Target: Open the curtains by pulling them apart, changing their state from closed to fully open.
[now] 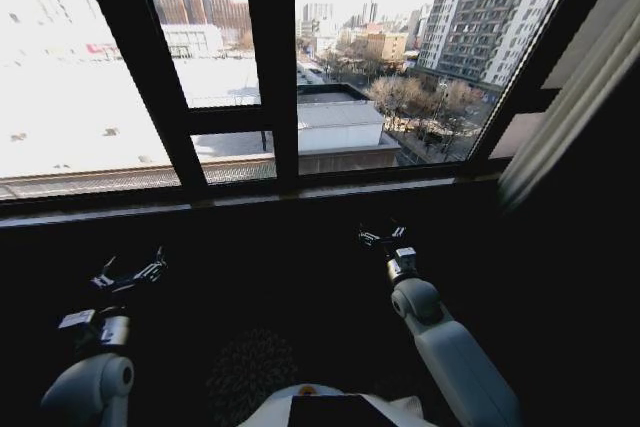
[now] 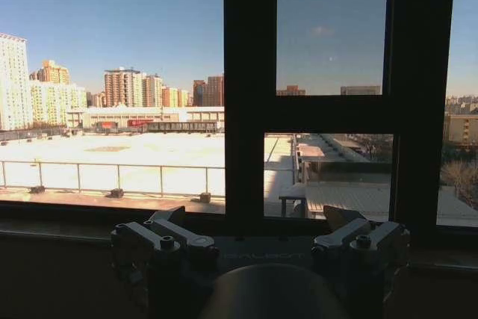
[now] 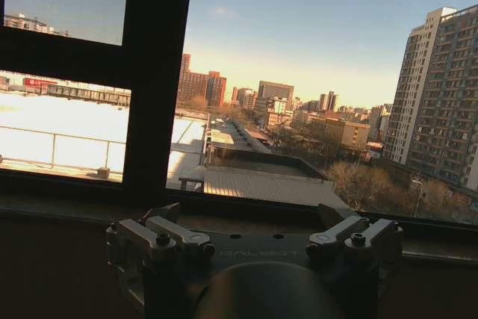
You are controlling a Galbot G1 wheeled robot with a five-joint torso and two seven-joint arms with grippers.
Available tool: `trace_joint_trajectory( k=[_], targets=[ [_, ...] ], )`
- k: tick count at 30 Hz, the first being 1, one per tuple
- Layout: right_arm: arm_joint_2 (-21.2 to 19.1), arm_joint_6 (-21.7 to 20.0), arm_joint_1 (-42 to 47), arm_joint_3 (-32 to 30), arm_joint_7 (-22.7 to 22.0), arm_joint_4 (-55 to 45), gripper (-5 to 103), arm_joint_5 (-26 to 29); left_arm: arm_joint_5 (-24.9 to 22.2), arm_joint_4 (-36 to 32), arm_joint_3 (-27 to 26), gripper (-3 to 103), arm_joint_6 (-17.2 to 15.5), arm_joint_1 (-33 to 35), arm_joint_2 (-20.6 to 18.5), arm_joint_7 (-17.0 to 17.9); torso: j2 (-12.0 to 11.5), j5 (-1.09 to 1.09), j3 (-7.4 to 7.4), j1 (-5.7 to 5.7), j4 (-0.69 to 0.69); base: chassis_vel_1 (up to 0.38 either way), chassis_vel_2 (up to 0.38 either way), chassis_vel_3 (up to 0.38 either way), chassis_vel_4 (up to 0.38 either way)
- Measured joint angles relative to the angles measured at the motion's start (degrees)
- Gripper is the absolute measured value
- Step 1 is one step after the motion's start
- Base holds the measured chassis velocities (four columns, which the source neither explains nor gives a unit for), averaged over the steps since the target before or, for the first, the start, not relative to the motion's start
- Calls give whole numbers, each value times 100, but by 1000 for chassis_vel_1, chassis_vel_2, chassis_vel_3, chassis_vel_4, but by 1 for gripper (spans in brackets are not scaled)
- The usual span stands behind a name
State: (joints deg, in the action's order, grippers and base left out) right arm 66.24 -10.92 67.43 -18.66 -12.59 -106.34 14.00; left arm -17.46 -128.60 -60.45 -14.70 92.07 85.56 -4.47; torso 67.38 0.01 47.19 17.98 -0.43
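The curtains (image 1: 560, 107) show as a pale pleated strip gathered at the far right of the window, leaving the dark window frame (image 1: 272, 67) and the city beyond uncovered, so the task looks nearly or fully done; any fabric left should be pushed outward, away from the glass. The left pincer (image 1: 130, 275) and right pincer (image 1: 385, 239) hang low below the sill, both spread wide, holding and touching nothing.
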Motion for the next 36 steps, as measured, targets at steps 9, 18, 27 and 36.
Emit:
trace_joint_trajectory(
  k=[9,18,27,36],
  targets=[
    [10,228,4,12,19,109,100,-101,2,45,34,100,103,5,21,-23,4,3,-2,-6,-5,123,-205,-119,242],
    [43,273,28,25,81,118,100,-164,6,50,39,100,129,13,19,-86,-4,-2,3,9,2,-44,30,51,-18],
    [51,78,60,24,80,30,100,-160,19,112,50,100,195,23,31,-125,2,1,-1,-3,-1,2,6,0,-3],
    [75,37,42,39,77,28,100,-165,27,191,55,100,289,39,39,-141,1,1,0,0,0,0,0,0,0]
  ],
)
